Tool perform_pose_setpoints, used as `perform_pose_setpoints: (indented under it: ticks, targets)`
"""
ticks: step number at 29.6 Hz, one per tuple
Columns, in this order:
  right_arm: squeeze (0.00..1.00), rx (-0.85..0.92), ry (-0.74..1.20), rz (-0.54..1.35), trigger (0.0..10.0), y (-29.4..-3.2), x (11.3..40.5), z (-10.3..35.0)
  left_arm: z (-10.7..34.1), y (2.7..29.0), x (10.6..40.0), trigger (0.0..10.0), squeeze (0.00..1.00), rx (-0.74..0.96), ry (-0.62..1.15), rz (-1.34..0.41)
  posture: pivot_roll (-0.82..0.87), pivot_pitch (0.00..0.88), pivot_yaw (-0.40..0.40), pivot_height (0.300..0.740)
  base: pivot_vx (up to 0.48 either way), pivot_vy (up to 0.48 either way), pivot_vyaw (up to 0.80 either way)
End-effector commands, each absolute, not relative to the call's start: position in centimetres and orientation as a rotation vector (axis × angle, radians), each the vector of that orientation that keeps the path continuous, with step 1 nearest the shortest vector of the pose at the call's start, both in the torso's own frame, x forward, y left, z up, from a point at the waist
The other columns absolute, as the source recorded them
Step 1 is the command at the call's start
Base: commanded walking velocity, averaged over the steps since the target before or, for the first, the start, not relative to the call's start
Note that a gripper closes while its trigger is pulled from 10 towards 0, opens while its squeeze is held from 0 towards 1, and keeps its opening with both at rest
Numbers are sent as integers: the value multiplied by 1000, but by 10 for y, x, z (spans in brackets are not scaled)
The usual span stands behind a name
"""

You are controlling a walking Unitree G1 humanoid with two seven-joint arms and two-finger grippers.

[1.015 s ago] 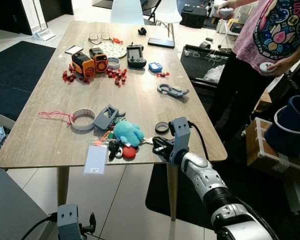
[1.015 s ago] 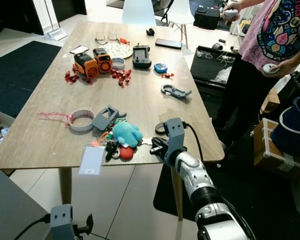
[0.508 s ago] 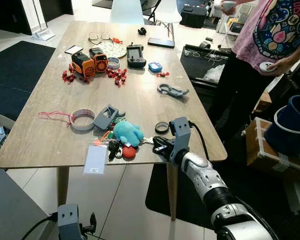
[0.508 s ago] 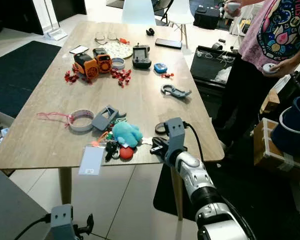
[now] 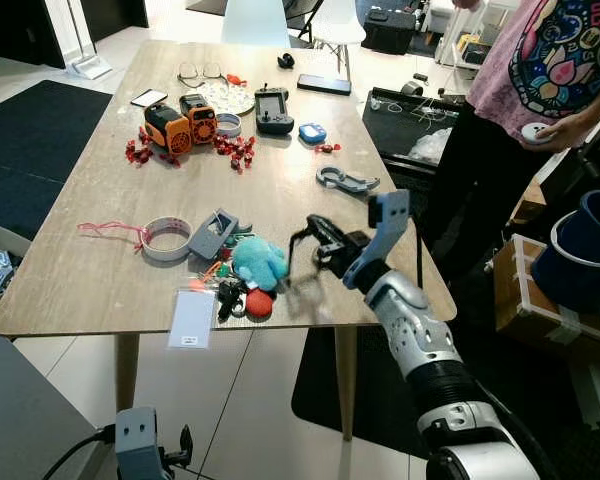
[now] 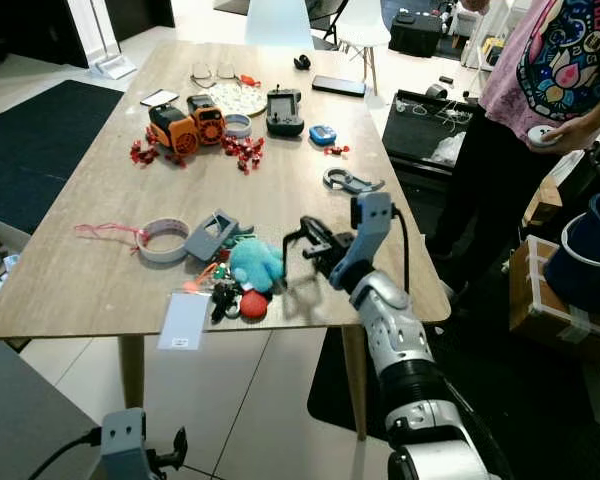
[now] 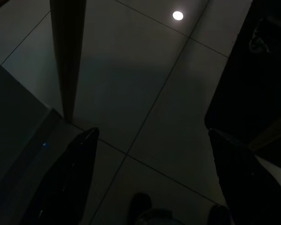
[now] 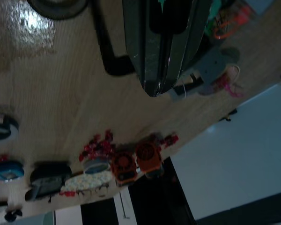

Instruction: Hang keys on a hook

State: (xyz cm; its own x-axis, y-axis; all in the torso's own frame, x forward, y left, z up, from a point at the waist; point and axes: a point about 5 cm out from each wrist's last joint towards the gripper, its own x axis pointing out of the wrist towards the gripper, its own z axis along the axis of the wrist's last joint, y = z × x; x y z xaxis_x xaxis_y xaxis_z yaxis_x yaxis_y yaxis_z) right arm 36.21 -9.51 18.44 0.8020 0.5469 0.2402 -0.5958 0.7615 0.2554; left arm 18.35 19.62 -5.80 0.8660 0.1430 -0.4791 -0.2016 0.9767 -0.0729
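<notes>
Presently, right gripper [image 5: 305,235] hovers raised above the wooden table [image 5: 110,270], just beside the teal plush keychain [image 5: 257,261] at its 3 o'clock; in the right wrist view its two black fingers [image 8: 161,56] lie pressed together, tips meeting, holding nothing that can be made out. Keys [image 5: 228,296]: a dark bunch lying flat near the table's front edge, at the plush's 7 o'clock, touching a red round tag [image 5: 259,303]; the bunch is too small to give its long axis. White card [image 5: 191,319]: flat at the keys' 8 o'clock, bearing a small dark label, unreadable. Grey bracket [image 5: 212,234] and tape roll [image 5: 166,238]: at the plush's 10 o'clock. Left gripper [image 7: 150,183]: hangs low over dim floor tiles, fingers spread wide apart, empty. Person [image 5: 540,70] in a patterned shirt stands at the table's far right.
</notes>
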Motion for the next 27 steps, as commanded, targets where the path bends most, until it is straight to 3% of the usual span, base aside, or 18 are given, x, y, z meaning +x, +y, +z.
perform_pose_setpoints:
  ticks: [1, 9, 10, 12, 17, 22, 27]
  targets:
    - [0, 339, -168, 629, 10000, -96, 362, 190, -61, 193, 179, 10000, 0, -129, 506, 177, 45, 109, -76, 740, 0, 0, 0]
    - [0, 351, -171, 667, 10000, -92, 359, 197, -62, 193, 177, 10000, 0, -135, 508, 183, 48, 116, -80, 740, 0, 0, 0]
    - [0, 308, -145, 670, 9216, -91, 359, 192, -62, 193, 177, 10000, 0, -135, 509, 183, 48, 116, -80, 740, 0, 0, 0]
    - [0, 265, -112, 681, 8824, -90, 357, 186, -62, 193, 176, 10000, 0, -135, 509, 183, 49, 116, -80, 740, 0, 0, 0]
    - [0, 223, -53, 750, 10000, -84, 350, 175, -62, 193, 177, 10000, 0, -134, 508, 183, 50, 115, -79, 740, 0, 0, 0]
    - [0, 272, -47, 884, 10000, -76, 338, 180, -61, 193, 178, 10000, 0, -134, 507, 181, 48, 116, -78, 740, 0, 0, 0]
    - [0, 263, -35, 893, 10000, -77, 336, 179, -61, 193, 178, 10000, 0, -134, 508, 180, 47, 115, -79, 740, 0, 0, 0]
